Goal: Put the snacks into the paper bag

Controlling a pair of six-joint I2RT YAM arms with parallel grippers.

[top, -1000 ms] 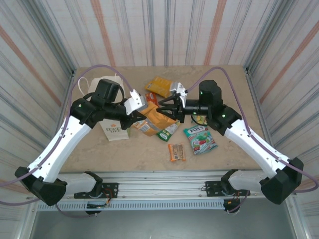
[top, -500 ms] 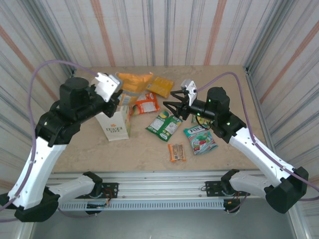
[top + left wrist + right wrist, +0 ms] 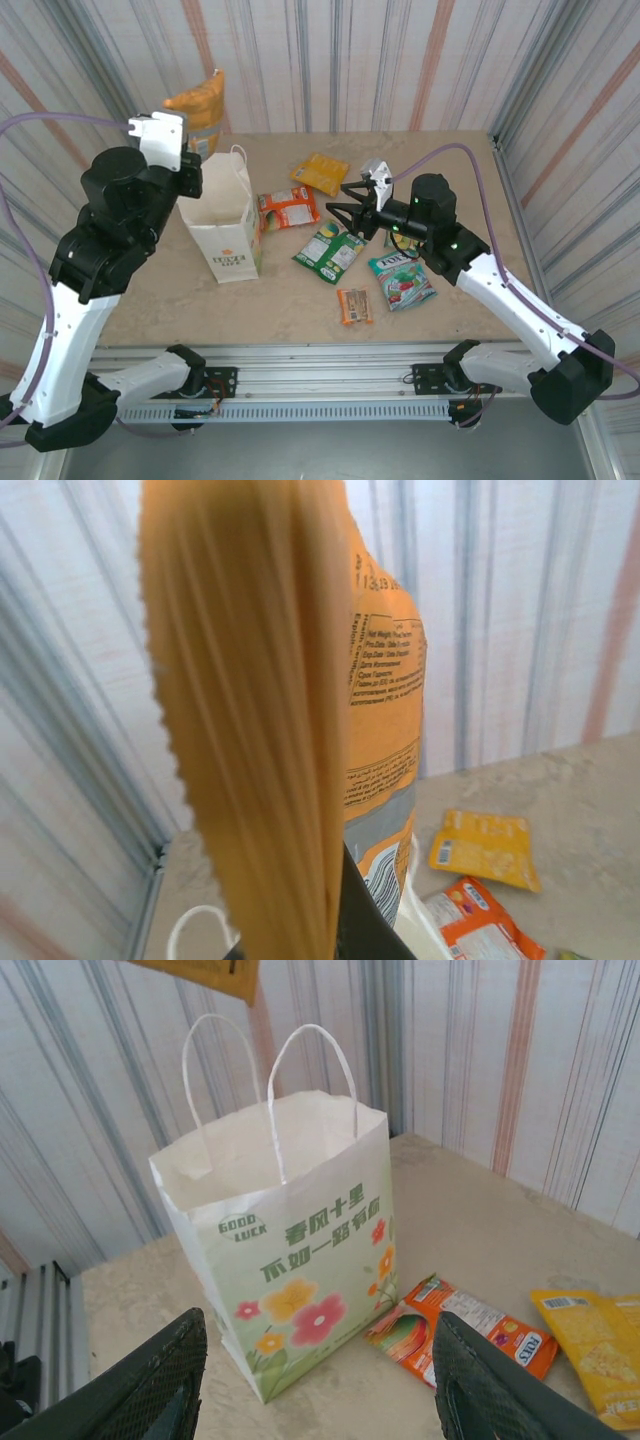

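Tabletop (image 3: 285, 300) — beige stone, striped walls (image 3: 380, 60)

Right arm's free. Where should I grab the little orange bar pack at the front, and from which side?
Take the orange bar pack across its narrow width, at mid-length, coming straight down from above. It lies flat, alone, both long sides free. The teal-red packet sits close on its right but apart, so the open right gripper should probably not spread wider.
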